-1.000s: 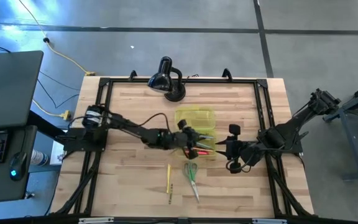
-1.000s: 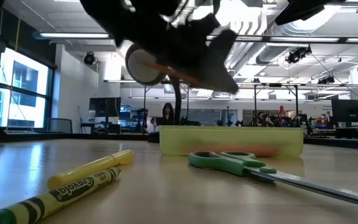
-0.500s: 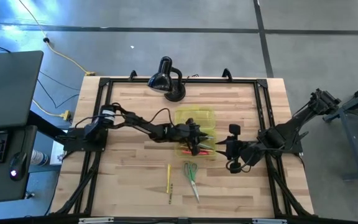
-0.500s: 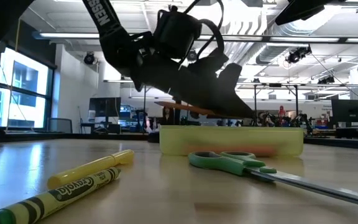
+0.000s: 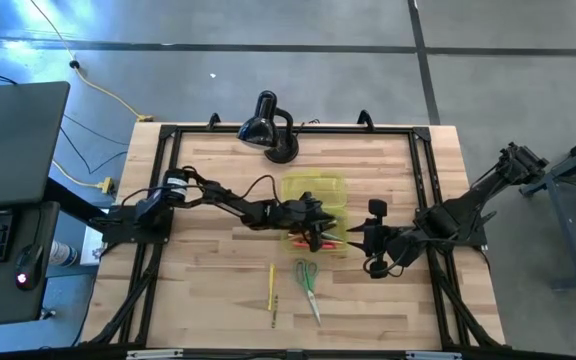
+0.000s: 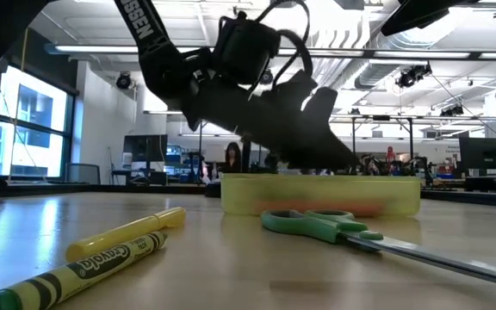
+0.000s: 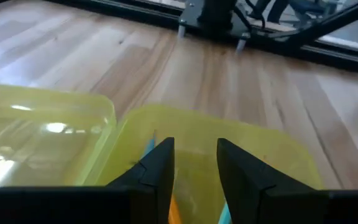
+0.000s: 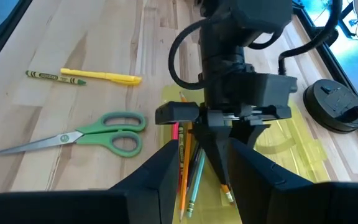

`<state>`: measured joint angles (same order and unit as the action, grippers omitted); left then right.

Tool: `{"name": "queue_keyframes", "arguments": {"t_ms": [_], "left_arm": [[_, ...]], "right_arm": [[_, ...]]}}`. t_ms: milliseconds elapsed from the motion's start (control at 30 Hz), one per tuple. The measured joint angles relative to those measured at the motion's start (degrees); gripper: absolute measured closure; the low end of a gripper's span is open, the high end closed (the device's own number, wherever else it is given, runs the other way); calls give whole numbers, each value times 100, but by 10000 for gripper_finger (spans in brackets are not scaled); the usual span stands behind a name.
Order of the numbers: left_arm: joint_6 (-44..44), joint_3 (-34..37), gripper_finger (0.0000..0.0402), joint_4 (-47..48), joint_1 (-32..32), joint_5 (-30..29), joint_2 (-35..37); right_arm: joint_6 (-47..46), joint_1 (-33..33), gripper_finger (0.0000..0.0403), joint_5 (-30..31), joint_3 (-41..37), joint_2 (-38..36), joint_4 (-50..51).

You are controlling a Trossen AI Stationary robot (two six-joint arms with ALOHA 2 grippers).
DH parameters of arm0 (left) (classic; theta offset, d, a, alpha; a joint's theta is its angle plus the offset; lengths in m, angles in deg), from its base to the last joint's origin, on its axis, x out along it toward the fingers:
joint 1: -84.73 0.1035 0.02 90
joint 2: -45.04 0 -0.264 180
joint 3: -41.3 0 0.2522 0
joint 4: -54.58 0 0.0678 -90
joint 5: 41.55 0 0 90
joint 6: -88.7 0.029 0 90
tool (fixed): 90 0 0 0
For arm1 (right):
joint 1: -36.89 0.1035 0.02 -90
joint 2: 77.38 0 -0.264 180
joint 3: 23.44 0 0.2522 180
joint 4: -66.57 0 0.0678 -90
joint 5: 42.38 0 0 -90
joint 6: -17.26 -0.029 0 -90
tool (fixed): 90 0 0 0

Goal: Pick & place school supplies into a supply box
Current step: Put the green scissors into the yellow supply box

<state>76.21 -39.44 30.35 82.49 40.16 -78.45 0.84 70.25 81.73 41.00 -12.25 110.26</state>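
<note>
**Left pincer over the supply box, scissors and two markers on the surface**

Nearest to me in the low view, a green-and-yellow crayon lies on the wooden surface, touching a yellow highlighter just behind it. To their right, the green-handled scissors lie flat with the blades pointing away from the box. In the high view the scissors sit just in front of the box, and the highlighter lies a little to their left.

Behind them stands the translucent yellow-green supply box, open, its lid folded flat on the far side. Several pens and pencils, orange, pink-red and teal among them, already lie lengthwise in the tray.

My left pincer hangs just above the tray, fingers reaching forward, tipped slightly down and a little apart, with nothing between them. In the right wrist view I see its fingertips standing over the pencils.

My right pincer waits just beside the box on its right, high over the surface, its fingers parted and empty.

Farther back, a black desk lamp stands at the far edge of the surface. Beyond the surface, a person shows in the room.
</note>
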Motion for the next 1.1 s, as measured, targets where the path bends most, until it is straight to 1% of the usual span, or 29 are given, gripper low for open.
{"name": "queue_keyframes", "arguments": {"t_ms": [100, 200, 300, 400, 467, 500, 567, 600, 700, 767, 833, 900, 933, 1000, 1100], "left_arm": [[0, -148, 247, 85, 0, 23, 45], [-2, -359, 247, 134, 0, 173, 225], [-52, -588, 246, 745, -2, 374, 505], [-564, -852, 246, 2025, 0, 855, 868], [-955, -1066, 246, 3214, -4, 1204, 1140], [-1207, -1199, 246, 3731, -42, 1309, 1223], [-1682, -1356, 246, 4755, -153, 1329, 1365], [-1917, -1422, 246, 5196, -249, 1257, 1385], [-2523, -1525, 246, 6028, -669, 946, 1382], [-3065, -1530, 246, 6366, -1033, 707, 1380], [-3942, -1530, 246, 6532, -1429, 417, 1381], [-4764, -1535, 246, 6510, -1870, -153, 1380], [-5044, -1536, 246, 6483, -2113, -530, 1382], [-5457, -1543, 246, 6466, -2543, -1221, 1380], [-6034, -1547, 246, 6542, -3074, -1972, 1380]], "right_arm": [[0, -1, 289, -2, 0, 0, 0], [0, -1, 289, -2, 0, 0, 0], [-7, -1, 289, -5, 0, 0, 24], [-4, -1, 289, -22, 0, 0, 27], [-2, -1, 289, -22, 0, 0, 60], [-4, -1, 289, -18, 0, 0, 72], [-2, 0, 289, -15, 0, 0, 100], [-3, -1, 289, -9, 0, 0, 105], [-2, -1, 289, 5, 0, 2, 117], [-2, -1, 289, 6, 0, 0, 129], [-4, -1, 289, 7, 0, 0, 146], [-2, -1, 289, 4, 0, 0, 160], [-2, -1, 289, 3, 0, 0, 163], [-2, -1, 289, 2, 0, 0, 172], [-100, 1, 289, 1, 0, 0, 170]]}}
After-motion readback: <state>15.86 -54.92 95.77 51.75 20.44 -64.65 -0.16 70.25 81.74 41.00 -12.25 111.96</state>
